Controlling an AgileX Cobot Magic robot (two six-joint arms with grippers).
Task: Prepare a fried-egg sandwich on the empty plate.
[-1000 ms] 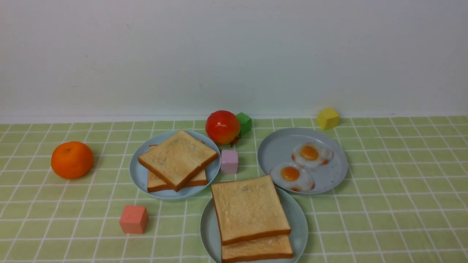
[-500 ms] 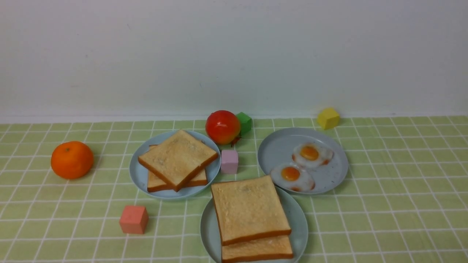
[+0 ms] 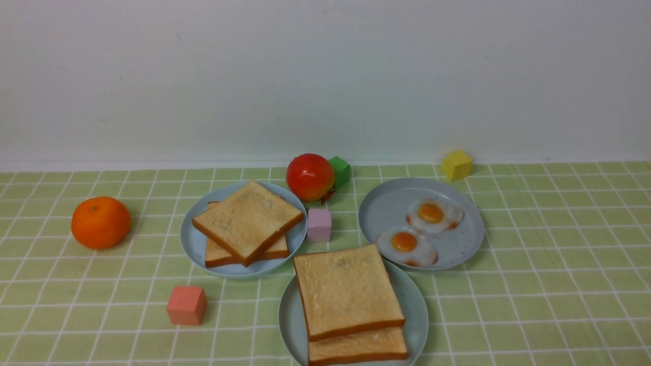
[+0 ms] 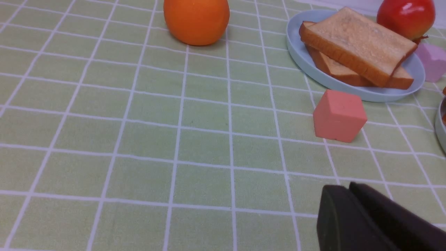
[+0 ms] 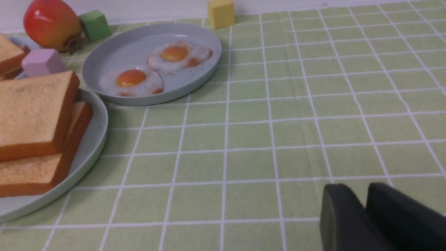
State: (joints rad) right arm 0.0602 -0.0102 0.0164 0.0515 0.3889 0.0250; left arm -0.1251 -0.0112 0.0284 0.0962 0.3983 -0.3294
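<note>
Nothing moved; square toast sandwich (image 3: 351, 300) tops round plate (image 3: 417, 310).

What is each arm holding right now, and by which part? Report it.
Nothing is held. The left gripper has its jaws together over bare cloth; the right gripper shows a slim gap with nothing in it.

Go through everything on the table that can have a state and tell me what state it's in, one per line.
Near plate: holds two stacked toast slices; no egg visible between them.
Toast plate: two slices, top one askew.
Egg plate: two fried eggs, side by side.
Left gripper: shut, holding nothing.
Right gripper: slightly open, holding nothing.
</note>
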